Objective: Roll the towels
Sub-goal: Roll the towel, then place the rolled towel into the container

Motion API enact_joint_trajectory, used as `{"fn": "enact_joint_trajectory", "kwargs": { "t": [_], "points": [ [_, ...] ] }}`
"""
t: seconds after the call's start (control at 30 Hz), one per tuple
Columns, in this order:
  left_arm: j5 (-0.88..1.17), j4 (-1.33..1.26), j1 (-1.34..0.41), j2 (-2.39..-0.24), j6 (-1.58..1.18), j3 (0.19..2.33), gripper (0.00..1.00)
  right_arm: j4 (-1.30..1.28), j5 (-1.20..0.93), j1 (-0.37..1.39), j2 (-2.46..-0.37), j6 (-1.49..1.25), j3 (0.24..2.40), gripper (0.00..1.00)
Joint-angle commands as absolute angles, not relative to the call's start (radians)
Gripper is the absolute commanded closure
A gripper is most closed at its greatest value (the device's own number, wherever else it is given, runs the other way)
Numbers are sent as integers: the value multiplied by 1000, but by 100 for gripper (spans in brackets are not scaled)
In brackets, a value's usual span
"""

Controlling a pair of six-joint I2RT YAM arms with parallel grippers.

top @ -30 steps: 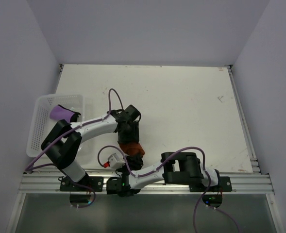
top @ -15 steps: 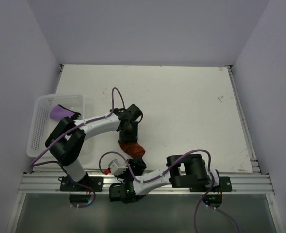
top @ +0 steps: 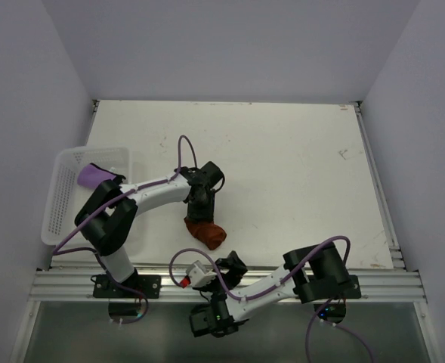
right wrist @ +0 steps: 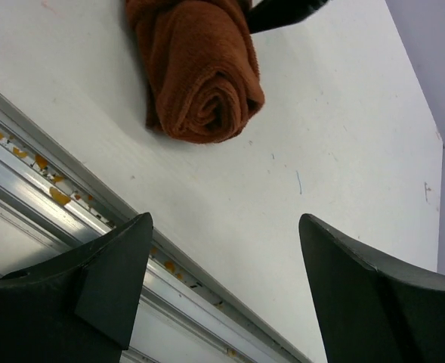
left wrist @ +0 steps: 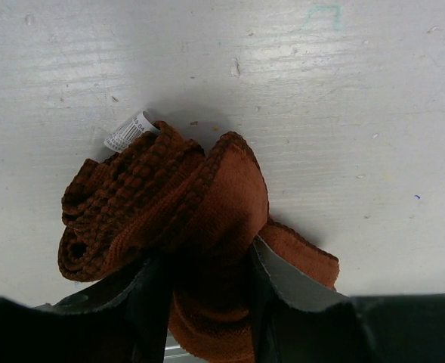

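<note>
The left gripper (left wrist: 207, 278) pinches the rolled rust-orange towel (left wrist: 162, 204) (white tag (left wrist: 128, 131) at its 11 o'clock), while the right gripper (right wrist: 224, 225) gapes empty at 6 o'clock on the table (top: 282, 166).

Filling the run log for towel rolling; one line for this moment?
left fingers: pinching orange towel | right fingers: open, empty | purple towel: in basket
</note>
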State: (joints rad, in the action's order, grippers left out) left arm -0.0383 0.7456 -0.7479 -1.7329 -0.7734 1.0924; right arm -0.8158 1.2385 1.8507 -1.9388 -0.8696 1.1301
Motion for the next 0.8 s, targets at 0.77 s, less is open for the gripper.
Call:
{"fn": "enact_joint_trajectory", "kwargs": {
  "t": [0.77],
  "points": [
    [-196, 497, -727, -1686, -677, 960, 79, -506, 1125, 1626, -1115, -914, 620, 16]
  ]
}}
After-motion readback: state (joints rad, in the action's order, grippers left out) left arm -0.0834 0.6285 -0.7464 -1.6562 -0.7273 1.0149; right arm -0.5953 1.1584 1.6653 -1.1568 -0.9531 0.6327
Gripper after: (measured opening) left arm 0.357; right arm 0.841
